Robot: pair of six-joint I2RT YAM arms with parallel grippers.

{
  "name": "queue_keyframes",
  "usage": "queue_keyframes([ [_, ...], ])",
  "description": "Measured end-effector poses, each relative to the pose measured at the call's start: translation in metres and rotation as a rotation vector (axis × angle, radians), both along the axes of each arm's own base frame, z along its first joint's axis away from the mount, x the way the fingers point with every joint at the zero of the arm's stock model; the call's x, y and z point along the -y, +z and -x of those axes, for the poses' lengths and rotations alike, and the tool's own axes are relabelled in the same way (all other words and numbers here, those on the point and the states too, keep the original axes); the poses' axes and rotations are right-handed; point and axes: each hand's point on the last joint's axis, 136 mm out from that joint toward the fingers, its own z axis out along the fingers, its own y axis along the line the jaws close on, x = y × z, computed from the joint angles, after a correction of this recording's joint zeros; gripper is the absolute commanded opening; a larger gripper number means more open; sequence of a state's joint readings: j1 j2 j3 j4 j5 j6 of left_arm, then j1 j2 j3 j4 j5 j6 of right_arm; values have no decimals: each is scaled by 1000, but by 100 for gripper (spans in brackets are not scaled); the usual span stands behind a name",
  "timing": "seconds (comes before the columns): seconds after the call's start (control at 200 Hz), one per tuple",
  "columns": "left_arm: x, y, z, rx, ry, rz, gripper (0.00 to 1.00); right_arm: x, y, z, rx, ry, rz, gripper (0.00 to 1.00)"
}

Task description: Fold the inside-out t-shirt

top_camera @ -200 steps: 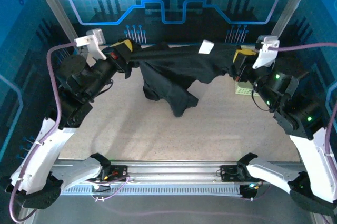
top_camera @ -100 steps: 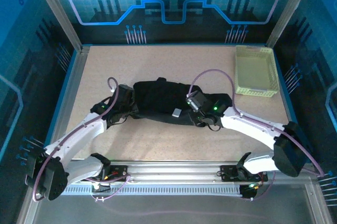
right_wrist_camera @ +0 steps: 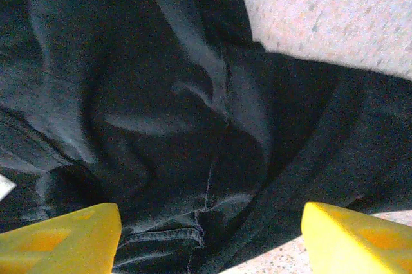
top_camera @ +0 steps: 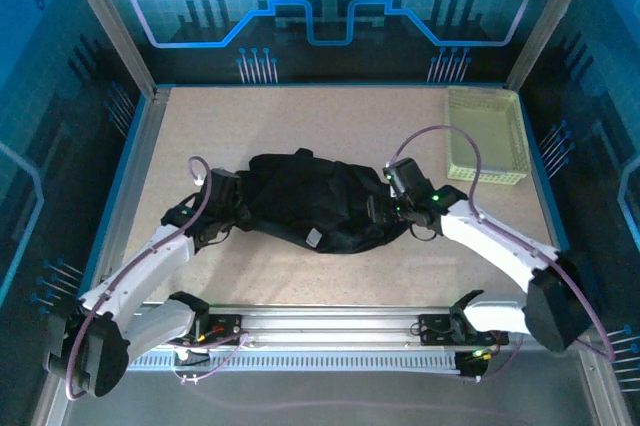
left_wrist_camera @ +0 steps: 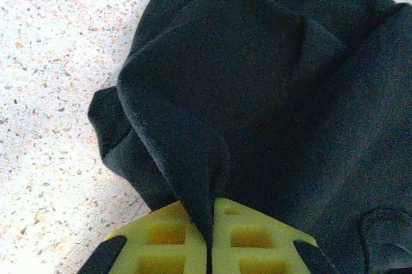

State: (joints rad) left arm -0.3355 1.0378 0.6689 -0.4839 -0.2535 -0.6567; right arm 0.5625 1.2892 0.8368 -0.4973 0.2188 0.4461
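The black t-shirt [top_camera: 305, 201] lies bunched in a wide heap in the middle of the table, with a small white label [top_camera: 312, 238] showing near its front edge. My left gripper [top_camera: 232, 208] sits at the heap's left end, its yellow jaws shut on a pinched fold of the t-shirt [left_wrist_camera: 212, 126]. My right gripper [top_camera: 385, 211] hovers at the heap's right end, its yellow fingers [right_wrist_camera: 64, 238] spread wide over the dark fabric [right_wrist_camera: 193, 107] with seams and a hem showing between them.
A pale yellow-green basket [top_camera: 485, 136] stands at the back right of the speckled table [top_camera: 300, 126], just behind the right arm. Blue side rails and metal posts frame the table.
The shirt went from being stretched in the air between both grippers to lying on the table. Since half a second ago the right gripper moved right and back, and the heap spread wider.
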Motion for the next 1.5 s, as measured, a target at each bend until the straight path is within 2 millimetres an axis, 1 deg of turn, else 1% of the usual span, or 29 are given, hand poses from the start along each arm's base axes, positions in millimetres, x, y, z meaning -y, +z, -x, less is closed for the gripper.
queue_keyframes([
  [0.065,1,-3,0,-7,-3,1,0,-2,-20,4,-67,-7,10,74],
  [0.145,1,-4,1,-12,-4,2,0,-6,-37,11,-124,-14,17,74],
  [0.29,1,-3,-1,-6,-2,5,1,-19,-46,21,-161,-8,12,70],
  [0.36,1,-3,-2,-3,-2,9,1,-21,-50,27,-175,-14,15,69],
  [0.515,1,-5,-2,-9,-2,7,1,-3,-69,44,-220,-63,66,64],
  [0.63,1,-9,-1,-21,-4,6,1,8,-76,56,-241,-89,82,55],
  [0.765,2,-12,-1,-29,-5,4,1,8,-79,57,-247,-100,82,52],
  [0.86,3,-12,-2,-23,-8,12,1,7,-88,55,-266,-101,98,49],
  [0.925,4,-12,-3,-18,-10,16,1,5,-90,52,-273,-103,107,45],
  [0.971,4,-13,-3,-18,-10,16,1,3,-88,47,-263,-102,104,40],
  [0.996,4,-14,-3,-19,-10,16,1,2,-87,45,-259,-106,104,36],
  [1.071,4,-17,-1,-27,-12,17,1,1,-86,40,-246,-111,109,20],
  [1.136,4,-17,1,-25,-14,20,1,2,-83,36,-228,-119,121,8],
  [1.191,4,-15,1,-14,-15,23,1,6,-79,34,-209,-123,137,1],
  [1.251,4,-8,1,12,-17,31,1,11,-70,32,-179,-132,152,0],
  [1.311,4,1,1,44,-19,40,0,17,-54,29,-132,-139,160,0],
  [1.336,4,5,1,57,-22,42,0,19,-45,28,-107,-140,161,0],
  [1.406,4,24,-1,110,-28,54,0,21,-9,21,-17,-141,138,0],
  [1.426,5,32,-2,132,-32,58,0,21,5,18,19,-142,122,0],
  [1.441,5,38,-3,146,-35,59,0,22,12,17,36,-141,116,0],
  [1.446,5,40,-3,150,-36,60,0,21,18,16,49,-143,107,0],
  [1.501,7,69,-8,222,-44,75,0,21,56,10,138,-139,58,0],
])
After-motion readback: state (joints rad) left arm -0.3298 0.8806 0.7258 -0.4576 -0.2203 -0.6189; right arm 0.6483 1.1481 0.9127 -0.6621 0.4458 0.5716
